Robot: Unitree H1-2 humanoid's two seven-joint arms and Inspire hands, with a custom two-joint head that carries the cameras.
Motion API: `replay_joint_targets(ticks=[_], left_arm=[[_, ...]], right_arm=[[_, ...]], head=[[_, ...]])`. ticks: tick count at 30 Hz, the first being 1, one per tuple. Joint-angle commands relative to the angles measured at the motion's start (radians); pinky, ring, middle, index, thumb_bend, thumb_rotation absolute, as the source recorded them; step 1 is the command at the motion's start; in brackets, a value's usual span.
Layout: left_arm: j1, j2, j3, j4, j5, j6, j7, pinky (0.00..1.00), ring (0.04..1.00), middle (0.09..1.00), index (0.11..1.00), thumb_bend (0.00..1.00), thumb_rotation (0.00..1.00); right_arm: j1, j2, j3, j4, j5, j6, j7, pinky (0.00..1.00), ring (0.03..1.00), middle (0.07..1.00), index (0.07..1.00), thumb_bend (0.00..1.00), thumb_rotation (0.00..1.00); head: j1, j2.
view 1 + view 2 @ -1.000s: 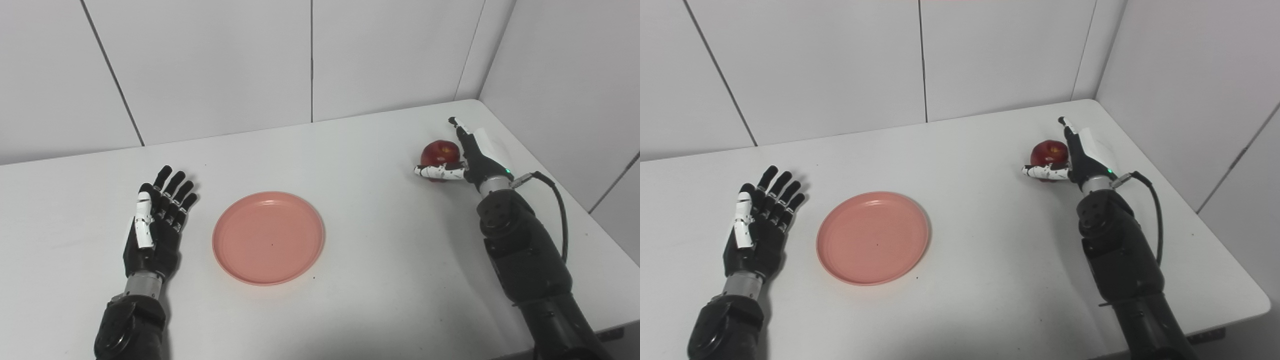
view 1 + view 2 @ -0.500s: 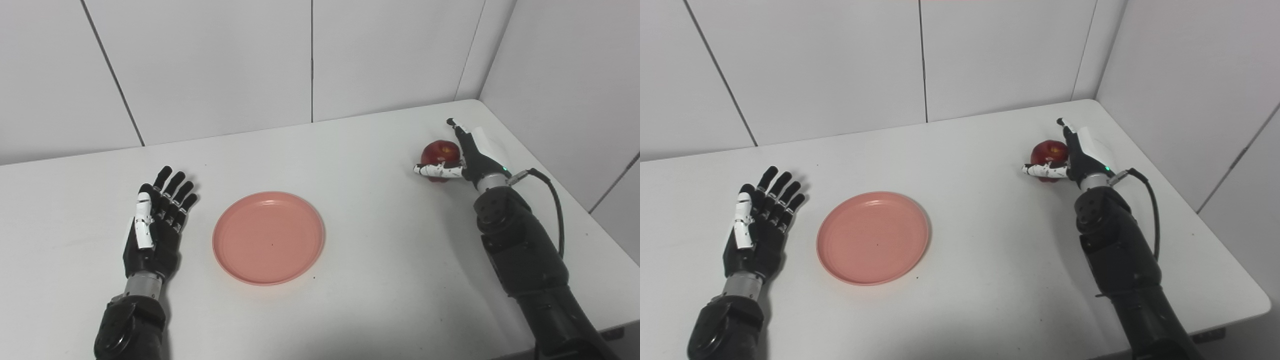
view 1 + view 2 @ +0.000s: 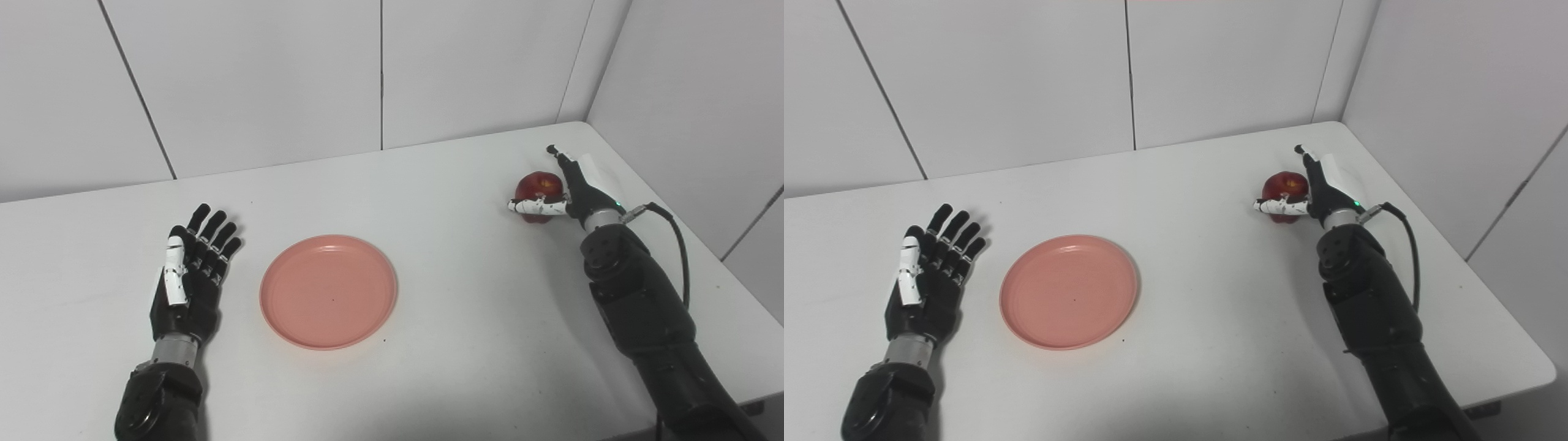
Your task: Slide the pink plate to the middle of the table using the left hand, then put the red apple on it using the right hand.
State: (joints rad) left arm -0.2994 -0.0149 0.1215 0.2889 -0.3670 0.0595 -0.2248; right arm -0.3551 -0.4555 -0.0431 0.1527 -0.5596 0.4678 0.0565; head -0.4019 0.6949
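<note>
- The pink plate (image 3: pixel 329 291) lies flat on the white worktop (image 3: pixel 441 257), a little toward 9 o'clock of its middle, with nothing on it. By the look of it, the sliding step is finished or close to it.
- The left robot hand (image 3: pixel 191 274) lies just beside the plate at its 9 o'clock, clear of the rim, released, with fingers spread and holding nothing.
- The step in hand looks like the second one: taking up the red apple (image 3: pixel 539 185) with the right robot hand (image 3: pixel 566 193).
- The apple sits far toward 2 o'clock from the plate, near the worktop's far corner at that side, well apart from the plate.
- The right robot hand is cupped round the apple from its 3 o'clock side. The white thumb (image 3: pixel 536 207) crosses the apple's near face at 6 o'clock and looks to be touching it, while a dark finger points up past 12 o'clock behind it.
- Its fingers are apart and not wrapped on the fruit, so I judge the grasp not yet made; whether the palm touches the apple cannot be told.
- The next move calls for curling the fingers round the apple's far side against the thumb, lifting it clear, then carrying it toward 8 o'clock to set it on the plate.
- A round, smooth apple may roll out toward 9 o'clock if the thumb pushes first.
</note>
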Motion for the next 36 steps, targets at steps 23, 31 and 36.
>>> replay_joint_targets(ticks=[23, 31, 36], left_arm=[[0.043, 0.003, -0.003, 0.008, -0.007, 0.034, -0.002, 0.91, 0.897, 0.904, 0.894, 0.34, 1.00], [0.044, 0.003, -0.001, 0.010, -0.010, 0.035, -0.005, 0.90, 0.896, 0.906, 0.895, 0.34, 1.00], [0.044, 0.006, -0.003, 0.013, -0.012, 0.032, -0.008, 0.90, 0.897, 0.906, 0.898, 0.34, 1.00]], right_arm=[[-0.080, -0.037, 0.024, 0.054, 0.050, -0.055, -0.090, 0.51, 0.570, 0.620, 0.628, 0.87, 0.17], [-0.096, -0.047, 0.050, 0.096, 0.046, -0.077, -0.094, 0.45, 0.507, 0.562, 0.502, 0.58, 0.14], [-0.096, -0.050, 0.065, 0.100, 0.042, -0.087, -0.107, 0.38, 0.453, 0.510, 0.484, 0.52, 0.14]], head=[[0.006, 0.007], [0.008, 0.008], [0.008, 0.009]])
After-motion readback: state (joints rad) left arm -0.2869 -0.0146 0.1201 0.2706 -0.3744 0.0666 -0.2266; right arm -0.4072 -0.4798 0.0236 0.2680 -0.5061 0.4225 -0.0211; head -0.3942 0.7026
